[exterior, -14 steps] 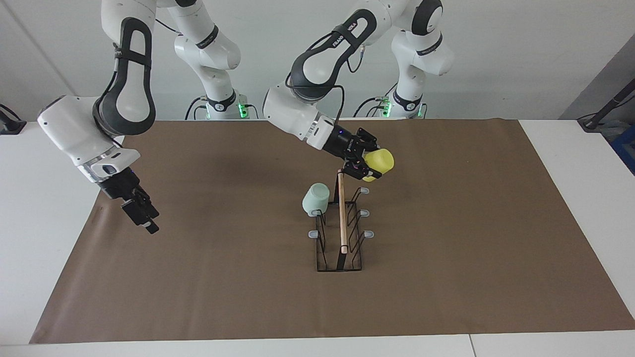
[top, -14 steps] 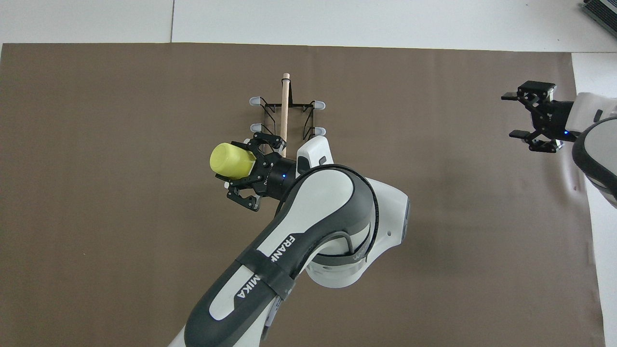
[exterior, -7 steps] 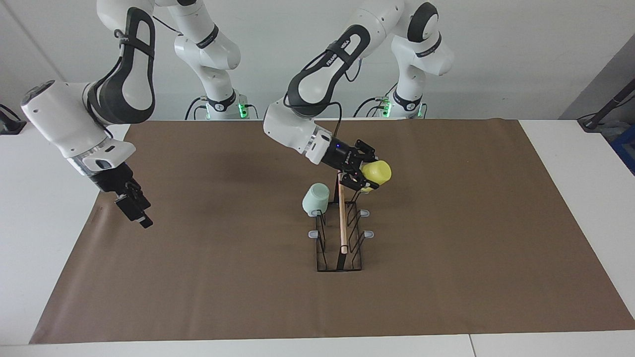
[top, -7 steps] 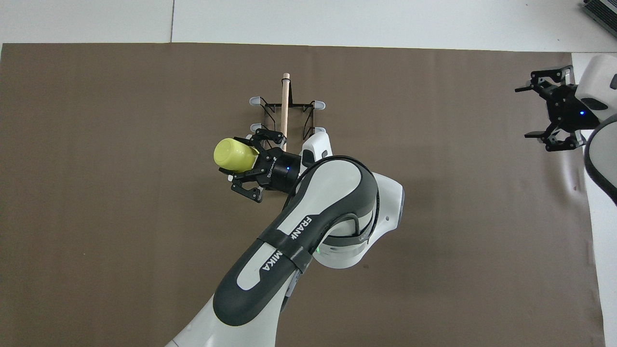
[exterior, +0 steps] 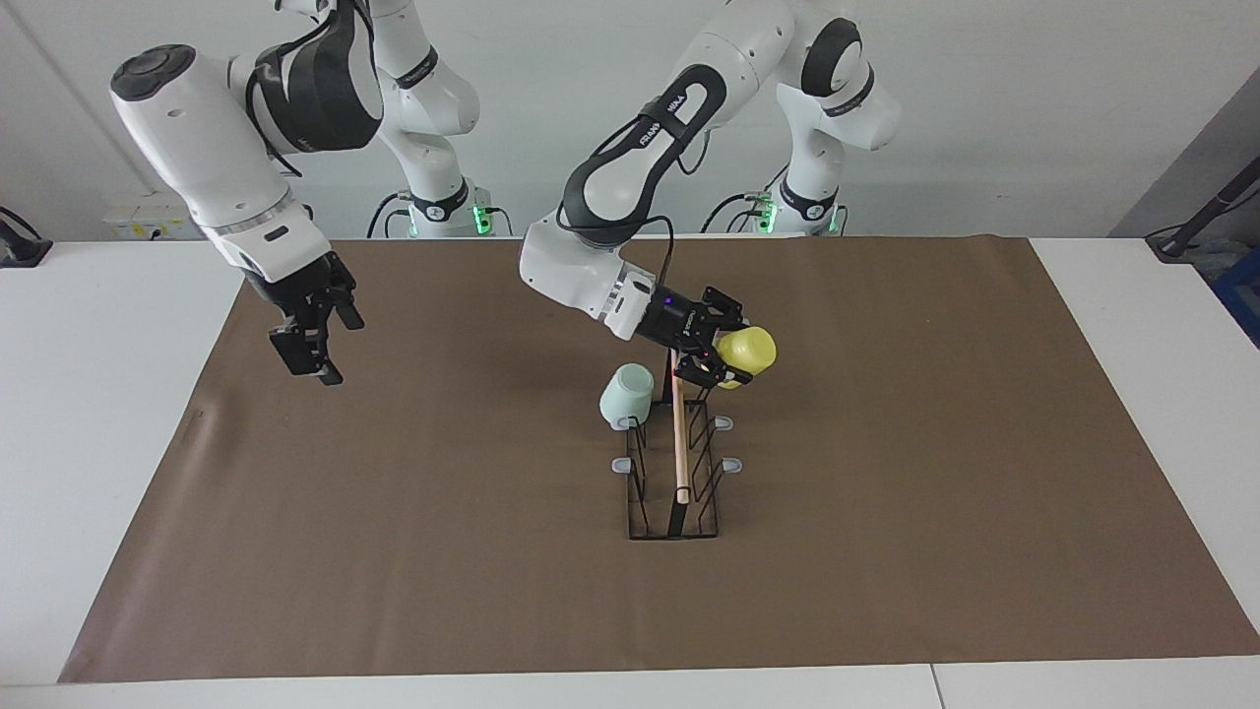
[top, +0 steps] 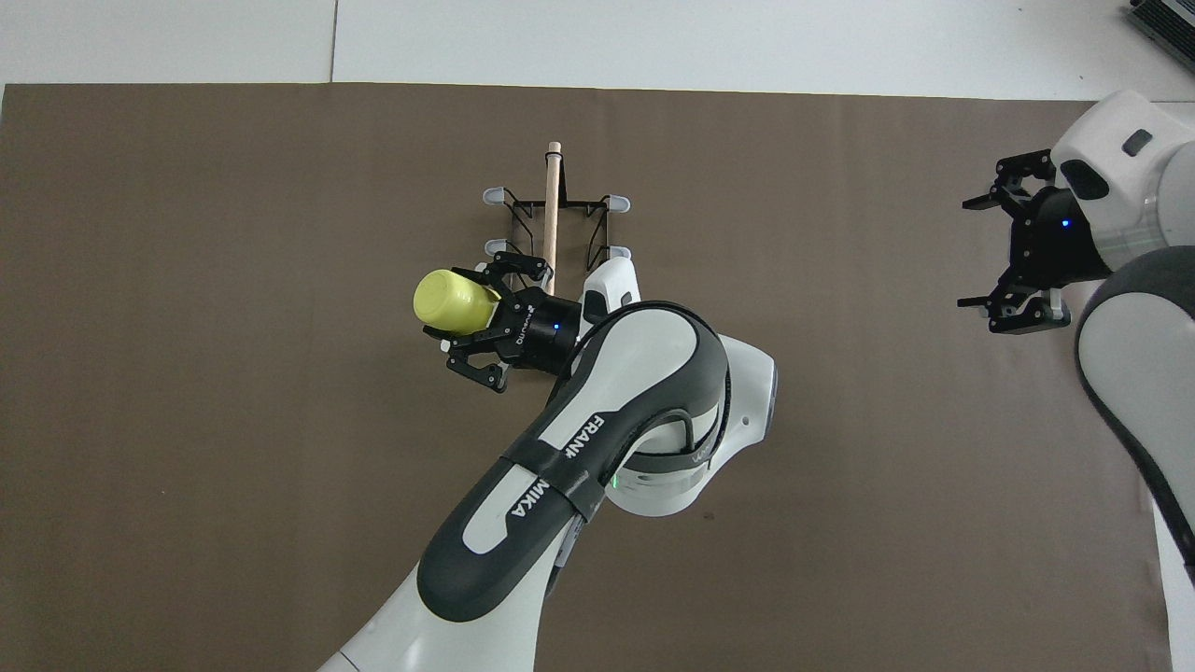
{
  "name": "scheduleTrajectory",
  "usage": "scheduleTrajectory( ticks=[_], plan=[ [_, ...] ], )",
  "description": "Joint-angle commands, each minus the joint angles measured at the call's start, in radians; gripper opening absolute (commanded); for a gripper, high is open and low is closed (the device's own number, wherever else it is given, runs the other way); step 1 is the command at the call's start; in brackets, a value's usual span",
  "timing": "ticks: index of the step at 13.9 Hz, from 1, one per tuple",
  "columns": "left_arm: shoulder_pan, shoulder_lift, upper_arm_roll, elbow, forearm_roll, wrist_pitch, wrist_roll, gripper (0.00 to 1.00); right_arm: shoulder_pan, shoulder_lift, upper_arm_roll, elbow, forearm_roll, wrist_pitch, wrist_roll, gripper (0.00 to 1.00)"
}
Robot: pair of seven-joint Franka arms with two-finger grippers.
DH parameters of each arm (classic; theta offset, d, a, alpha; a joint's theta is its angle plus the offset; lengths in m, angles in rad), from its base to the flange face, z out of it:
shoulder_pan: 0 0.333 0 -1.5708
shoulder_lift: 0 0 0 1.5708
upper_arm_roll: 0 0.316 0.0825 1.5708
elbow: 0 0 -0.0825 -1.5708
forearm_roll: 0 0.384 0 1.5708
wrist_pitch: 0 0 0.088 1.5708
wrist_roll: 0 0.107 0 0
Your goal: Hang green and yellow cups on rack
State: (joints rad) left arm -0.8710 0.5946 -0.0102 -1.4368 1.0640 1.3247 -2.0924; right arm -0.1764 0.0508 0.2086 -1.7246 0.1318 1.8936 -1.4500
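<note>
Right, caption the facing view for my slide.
Left gripper holds the yellow cup at the rack; green cup already hung, right gripper open.

two cups [exterior: 627, 395] (green, yellow), one rack [exterior: 675, 483]

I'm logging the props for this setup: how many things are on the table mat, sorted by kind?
Cups: 2, the green cup hung on a prong and the yellow cup in the left gripper.
Racks: 1, the black wire rack.
Total: 3.
</note>
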Motion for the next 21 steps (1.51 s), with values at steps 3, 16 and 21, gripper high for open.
scheduleTrajectory(
  ticks=[3,16,21],
  plan=[
    [-0.013,0.002,0.006,-0.016,0.005,0.030,-0.015,0.00,0.012,-0.037,0.009,-0.001,-0.009,-0.126,0.383,1.00],
    [-0.017,0.001,0.006,-0.001,-0.029,0.033,-0.038,1.00,-0.009,-0.138,0.074,-0.007,-0.006,-0.353,1.090,1.00],
    [0.024,-0.010,0.015,0.026,-0.029,0.025,-0.026,1.00,0.008,-0.143,0.044,-0.003,-0.041,-0.311,1.140,1.00]
  ],
)
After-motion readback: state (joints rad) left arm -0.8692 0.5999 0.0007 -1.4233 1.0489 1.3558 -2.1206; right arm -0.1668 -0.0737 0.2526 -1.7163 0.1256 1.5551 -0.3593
